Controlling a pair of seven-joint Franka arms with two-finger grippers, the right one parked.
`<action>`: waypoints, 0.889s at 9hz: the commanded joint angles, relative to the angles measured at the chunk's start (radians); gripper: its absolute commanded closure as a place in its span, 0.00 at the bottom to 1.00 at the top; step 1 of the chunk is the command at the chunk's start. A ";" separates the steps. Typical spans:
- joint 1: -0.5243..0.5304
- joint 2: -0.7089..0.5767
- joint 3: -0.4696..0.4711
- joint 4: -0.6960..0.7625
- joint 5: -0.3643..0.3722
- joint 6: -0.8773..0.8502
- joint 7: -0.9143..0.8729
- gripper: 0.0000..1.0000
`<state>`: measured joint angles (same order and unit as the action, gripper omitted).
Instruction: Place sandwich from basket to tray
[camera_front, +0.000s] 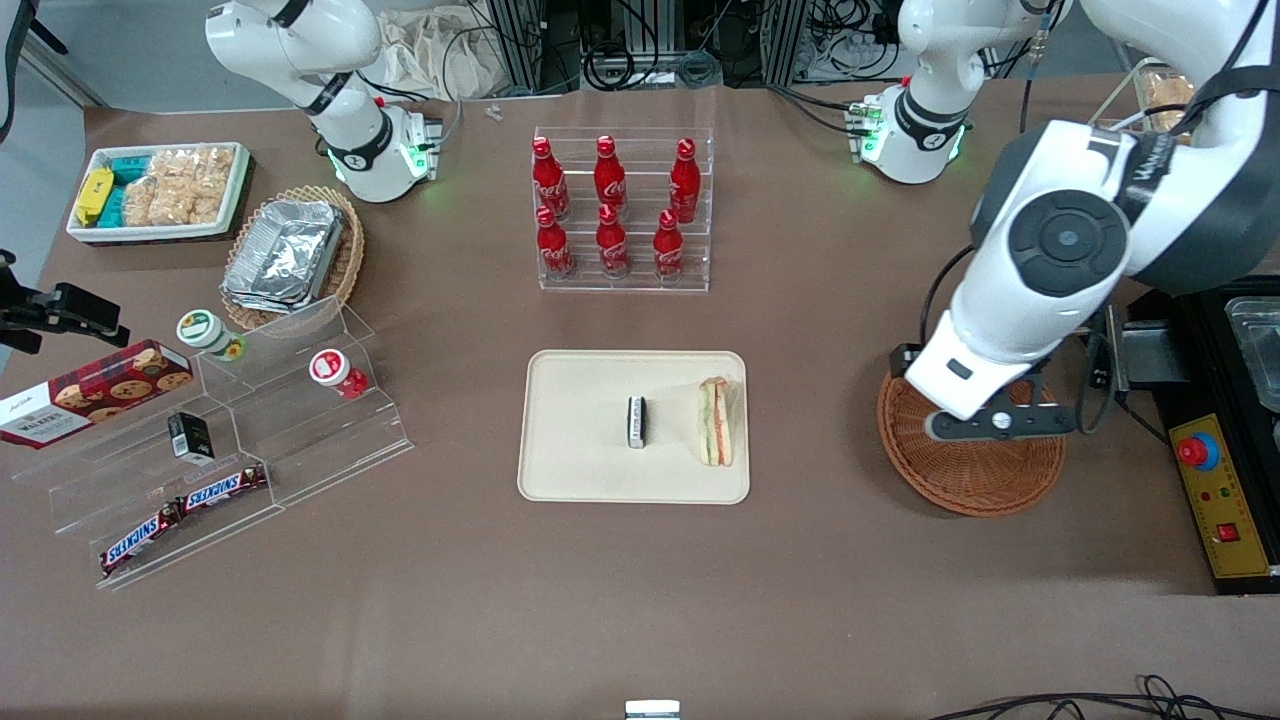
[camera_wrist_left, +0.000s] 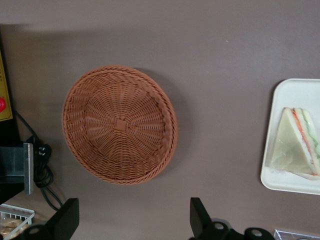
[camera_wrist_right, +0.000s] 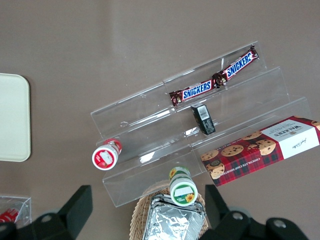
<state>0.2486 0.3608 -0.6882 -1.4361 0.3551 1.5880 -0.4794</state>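
Sandwich (camera_front: 716, 421): standing on the tray (camera_front: 570, 470), at the end toward the working arm, beside the small black-and-white block (camera_front: 636, 421); upright on its edge, bread faces to the sides, filling edge showing green and orange-red layers.
Basket (camera_front: 975, 470): reddish-brown wicker, empty inside as shown by the left wrist view (camera_wrist_left: 120, 125); on the table (camera_front: 800, 580), well apart from the tray, toward the working arm's end.
Gripper (camera_front: 985, 422): hanging above the basket, fingers (camera_wrist_left: 199, 217) spread wide, holding nothing.
Task status: judged complete as to placement; sandwich in tray, none left in basket.
Handling, weight: judged light; no load concern for a two-finger hold.
Handling, stiffness: soft bread, likely to crush or shear along the filling layers under firm pressure.
Handling, surface: clear wrap, glossy, probably slippery and loose at the corners.
Recommended hold: across the two bread faces near the thick middle of the wedge, light closing force; thin pointed corner and loose film to be avoided.
Risk: wrap sliding over contents; wedge tipping if taken off-centre.
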 joint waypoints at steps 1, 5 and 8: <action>0.128 -0.075 -0.008 -0.030 -0.097 -0.016 0.148 0.00; -0.168 -0.193 0.505 -0.024 -0.276 -0.057 0.410 0.00; -0.258 -0.203 0.645 -0.026 -0.323 -0.048 0.439 0.00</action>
